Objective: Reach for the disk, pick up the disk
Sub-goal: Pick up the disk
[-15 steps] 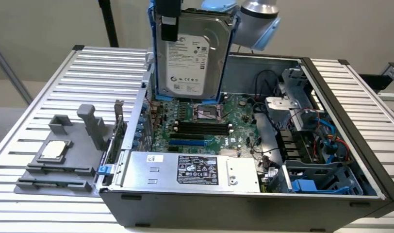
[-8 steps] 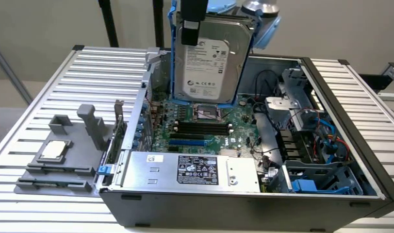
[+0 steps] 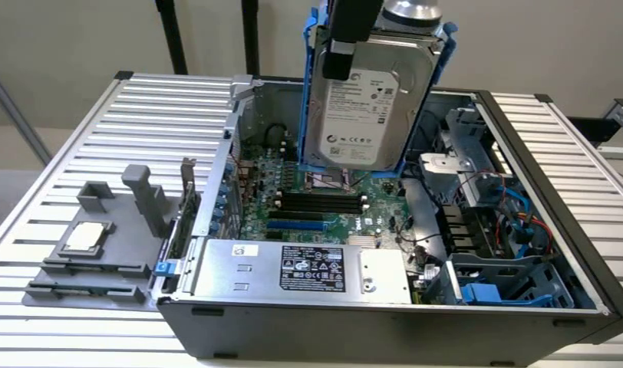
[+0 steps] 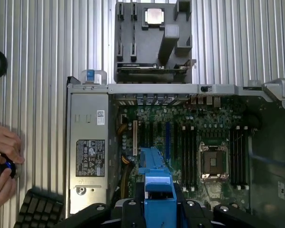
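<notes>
Above open computer case (image 3: 557,230) | disk (image 3: 365,107) hangs upright | gripper (image 3: 342,57) clamps its top edge

One disk (image 3: 365,107); one computer case (image 3: 393,307); one CPU chip (image 3: 87,236); one grey fixture (image 3: 107,253).

Ribbed metal table (image 3: 76,153) before a plain pale wall (image 3: 66,38), evenly lit
</notes>
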